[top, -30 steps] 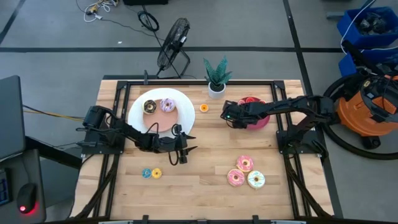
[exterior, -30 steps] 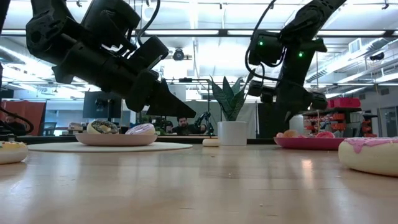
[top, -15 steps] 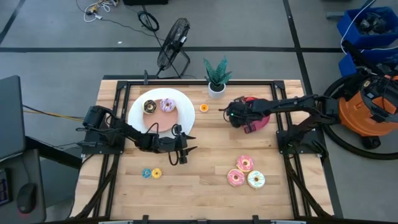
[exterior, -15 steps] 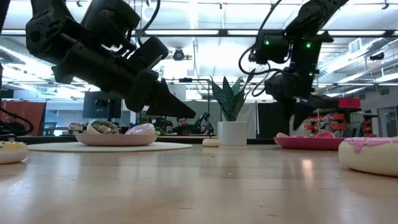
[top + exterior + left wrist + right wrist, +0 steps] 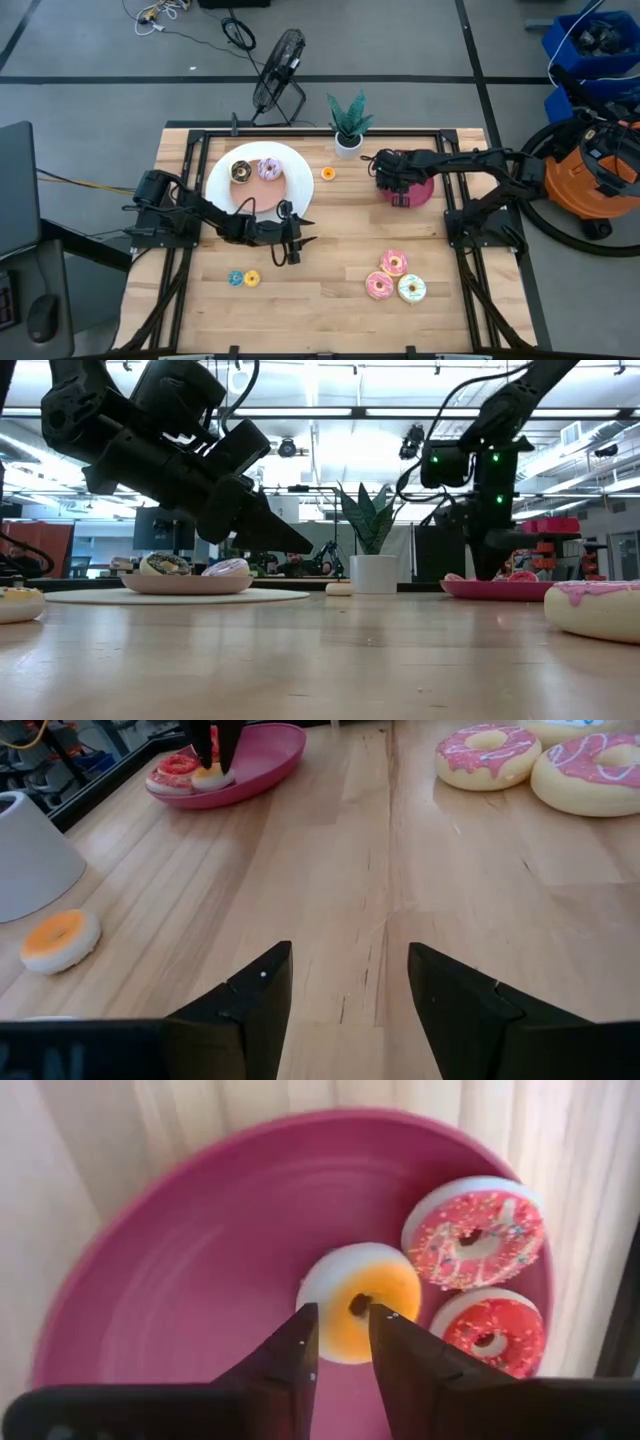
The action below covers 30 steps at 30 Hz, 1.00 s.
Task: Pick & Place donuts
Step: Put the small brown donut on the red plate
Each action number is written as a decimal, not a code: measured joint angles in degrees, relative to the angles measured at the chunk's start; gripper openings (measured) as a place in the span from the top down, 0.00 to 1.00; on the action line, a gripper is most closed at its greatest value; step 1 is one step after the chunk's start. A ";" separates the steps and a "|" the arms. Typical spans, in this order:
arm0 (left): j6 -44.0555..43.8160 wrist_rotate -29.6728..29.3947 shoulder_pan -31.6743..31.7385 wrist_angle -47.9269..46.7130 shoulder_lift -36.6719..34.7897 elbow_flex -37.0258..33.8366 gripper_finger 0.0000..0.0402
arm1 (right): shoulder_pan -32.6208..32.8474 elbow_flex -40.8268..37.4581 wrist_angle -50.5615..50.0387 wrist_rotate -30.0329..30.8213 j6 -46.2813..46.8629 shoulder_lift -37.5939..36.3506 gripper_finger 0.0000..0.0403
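three small donuts [image 5: 470, 1240] in the magenta dish [image 5: 180, 1300]; right claw [image 5: 340, 1342] narrowed, grip unclear

My left arm lay stretched low across the bench, its left gripper [image 5: 345, 1010] held clear of the surface with the jaws spread wide and nothing between them. My right arm reached in from its side with the wrist bent steeply down; the right gripper [image 5: 342, 1342] pointed straight down, jaws drawn near each other with a narrow gap.
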 joint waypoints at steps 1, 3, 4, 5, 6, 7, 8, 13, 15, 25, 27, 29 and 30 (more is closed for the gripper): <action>0.00 0.00 0.00 0.00 0.00 0.00 0.49 | -0.09 -0.80 1.58 0.58 -0.26 0.00 0.75; 0.00 0.01 0.00 0.00 0.00 0.00 0.49 | -0.10 -1.80 3.71 1.44 -1.50 0.00 0.74; 0.00 0.00 0.00 0.02 0.00 0.00 0.49 | -0.10 -2.05 3.97 1.43 -2.29 0.00 0.73; 0.00 0.01 0.00 0.02 0.00 0.00 0.49 | -0.08 -2.19 3.97 1.34 -2.75 0.00 0.72; -0.02 0.02 0.00 0.02 -0.02 0.00 0.49 | -0.06 -2.23 3.91 1.12 -3.27 0.00 0.72; 0.00 0.04 0.00 0.04 0.00 0.00 0.49 | -0.06 -2.23 3.80 0.60 -3.86 0.00 0.71; -0.02 0.02 0.00 0.05 -0.01 0.00 0.49 | -0.06 -2.23 3.56 0.07 -4.46 0.00 0.71; -0.02 0.02 0.00 0.09 0.00 0.00 0.49 | -0.37 -2.25 3.18 -0.79 -4.74 0.00 0.80; -0.03 0.02 0.00 0.11 0.00 0.00 0.49 | -0.61 -2.25 2.95 -0.79 -4.72 0.00 0.88; 2.02 0.92 0.02 0.11 0.00 0.00 0.49 | 0.74 1.96 -5.12 -1.84 -2.02 -1.52 0.99; 5.76 1.95 0.02 0.28 0.00 0.00 0.49 | 1.55 3.82 -6.35 -7.64 -0.41 -3.03 0.99; 11.12 2.43 0.00 1.27 0.00 -0.03 0.49 | 2.39 4.72 -4.38 -18.83 0.95 -5.06 1.00; 14.57 2.83 0.00 2.05 0.00 -0.03 0.49 | 2.87 4.81 -2.07 -24.93 1.92 -6.00 1.00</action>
